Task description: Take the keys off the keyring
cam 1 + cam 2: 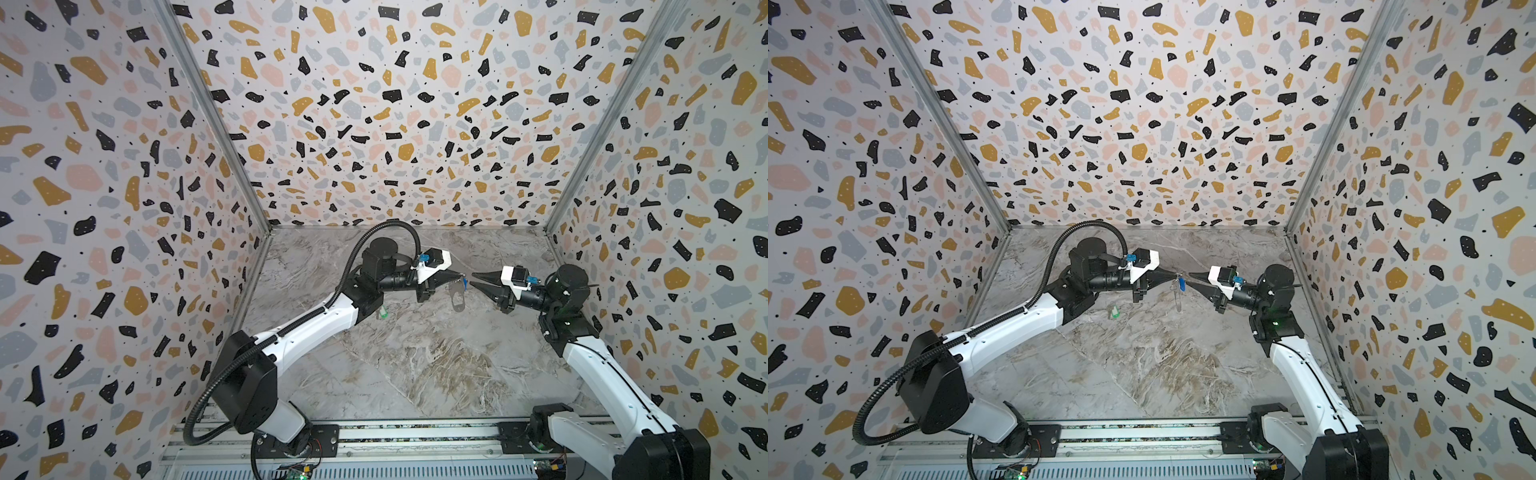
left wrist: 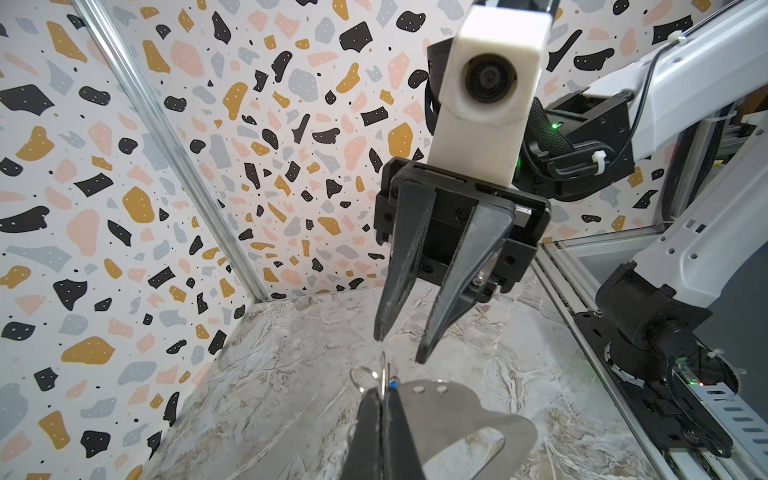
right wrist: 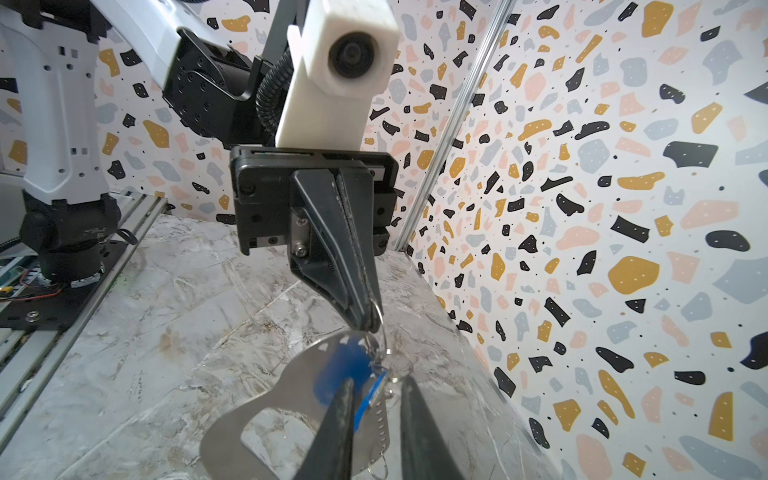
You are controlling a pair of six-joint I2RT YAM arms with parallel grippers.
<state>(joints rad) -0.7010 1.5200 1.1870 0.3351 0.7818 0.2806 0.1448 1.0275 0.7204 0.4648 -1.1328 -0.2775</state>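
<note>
Below, you have a grey-beige marbled tabletop [image 1: 415, 353] filling the lower middle of both top views. It is boxed in by terrazzo-print walls [image 1: 374, 124] at the left, right and top, with a slotted metal rail [image 1: 415, 436] along the bottom edge.

Note what you cannot read well. In a top view the flat grey-beige metal keyring tab with an oval cut-out [image 1: 1178, 297] shows edge-on as a thin sliver. The metal blades of the keys are too small to make out. In the right wrist view the blue plastic key tag [image 3: 340, 365] is blurred and partly covered by a black finger.

The green-tagged key [image 1: 1114, 311] lies on the tabletop left of centre, just beside the left arm and well apart from the keyring.

Your left gripper [image 3: 370, 322] is closed tight, its tips pinching a thin silver wire ring [image 3: 379, 309]. The keyring hangs from that ring at mid-frame. Your right gripper [image 2: 401, 347] faces it tip to tip with its jaws a little apart. The blue tag sits at one of its fingers, but you cannot tell whether it touches.
</note>
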